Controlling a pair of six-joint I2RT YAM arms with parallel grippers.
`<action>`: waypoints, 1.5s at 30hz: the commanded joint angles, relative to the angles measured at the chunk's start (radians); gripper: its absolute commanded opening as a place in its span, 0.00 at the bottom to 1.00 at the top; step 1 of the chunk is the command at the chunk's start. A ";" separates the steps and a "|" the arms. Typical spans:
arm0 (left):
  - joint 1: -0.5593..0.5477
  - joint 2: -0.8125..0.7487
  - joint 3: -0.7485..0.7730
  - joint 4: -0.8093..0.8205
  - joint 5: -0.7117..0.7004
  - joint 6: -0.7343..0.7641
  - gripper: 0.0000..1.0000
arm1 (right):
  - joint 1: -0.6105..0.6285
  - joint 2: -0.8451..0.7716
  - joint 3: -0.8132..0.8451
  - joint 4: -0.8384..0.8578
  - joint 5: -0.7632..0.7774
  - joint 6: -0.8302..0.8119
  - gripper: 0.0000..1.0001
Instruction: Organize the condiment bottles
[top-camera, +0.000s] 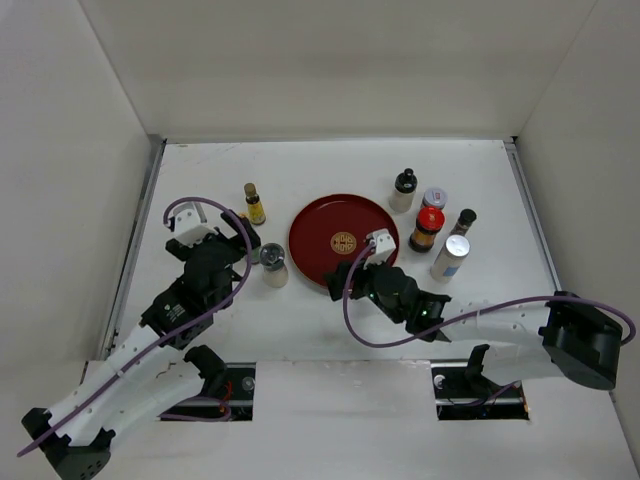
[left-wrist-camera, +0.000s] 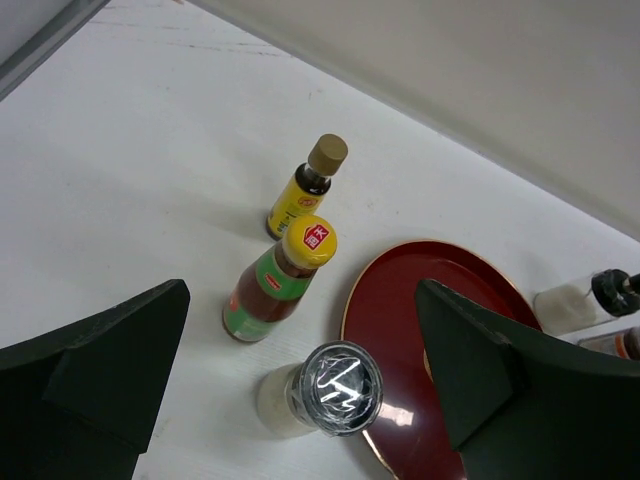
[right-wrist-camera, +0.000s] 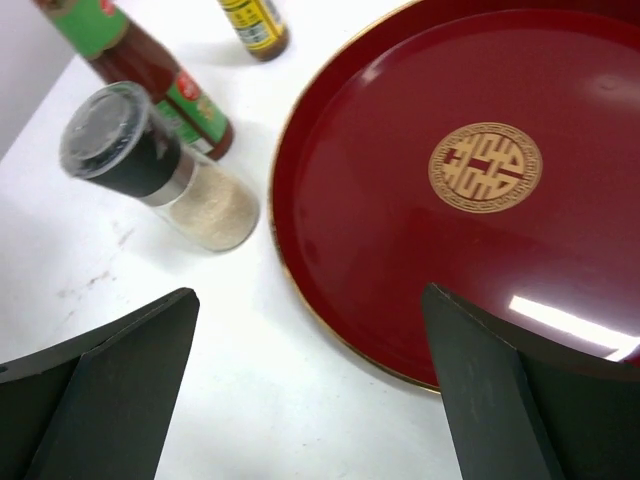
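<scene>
**Fig.** My left gripper (left-wrist-camera: 300, 295), wide open, hung above the silver-capped white-powder jar (left-wrist-camera: 322, 392) beside the round red lacquer tray (left-wrist-camera: 385, 310), apparently to grasp it. My right gripper (right-wrist-camera: 310, 292), also wide, hung empty over the tray's rim.

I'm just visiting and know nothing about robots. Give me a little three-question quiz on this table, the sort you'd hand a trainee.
1. True or false: a bottle already stands on the red tray.
2. How many bottles stand left of the tray in the top view? A) one B) three C) five
3. Fill in: the right gripper is ___ (open or shut).

Key
1. False; the tray is bare.
2. B: the yellow-labelled bottle, the yellow-capped sauce bottle and the grinder.
3. Open, holding nothing.
</scene>
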 joint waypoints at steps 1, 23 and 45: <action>0.010 -0.021 -0.012 0.033 -0.019 0.003 1.00 | 0.026 -0.012 -0.004 0.102 -0.051 -0.008 1.00; 0.119 0.333 0.096 0.120 0.093 0.195 0.70 | -0.023 -0.078 -0.102 0.215 -0.152 -0.032 0.49; 0.223 0.533 0.095 0.301 0.136 0.263 0.38 | -0.051 -0.029 -0.091 0.214 -0.198 -0.011 0.61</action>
